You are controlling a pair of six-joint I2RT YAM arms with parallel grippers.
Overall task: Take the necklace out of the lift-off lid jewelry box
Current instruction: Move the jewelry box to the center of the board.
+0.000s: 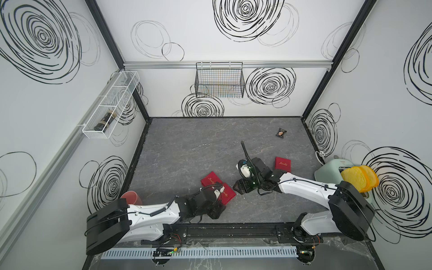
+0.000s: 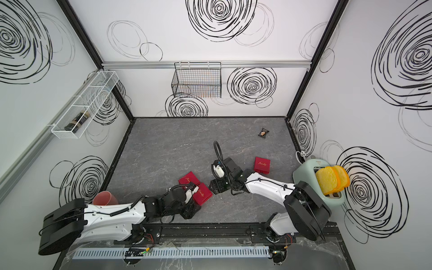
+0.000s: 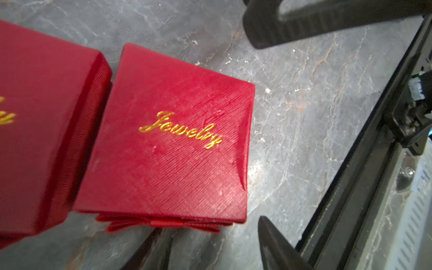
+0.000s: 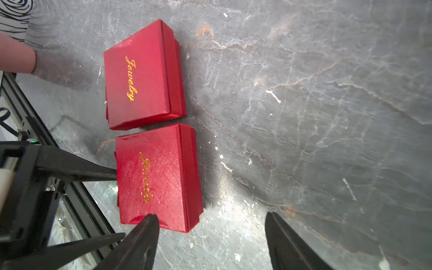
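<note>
Both were open and empty. The left end effector [image 3: 210, 225] straddled one edge of the jewelry box [image 3: 173, 140], and the right end effector [image 4: 210, 215] had a finger [image 4: 145, 230] over its corner. The lid [image 4: 156, 177] was on, so no necklace in sight, presumably inside. The box sat lower centre in both top views.

My worry: a second box [image 4: 140, 77] lay just beside it, so a sloppy squeeze could shove both, or lift base and lid together.

Grey marbled surface [image 4: 327, 117], swirl-print walls [image 1: 233, 46], and a toaster [image 1: 327, 174] at right.
</note>
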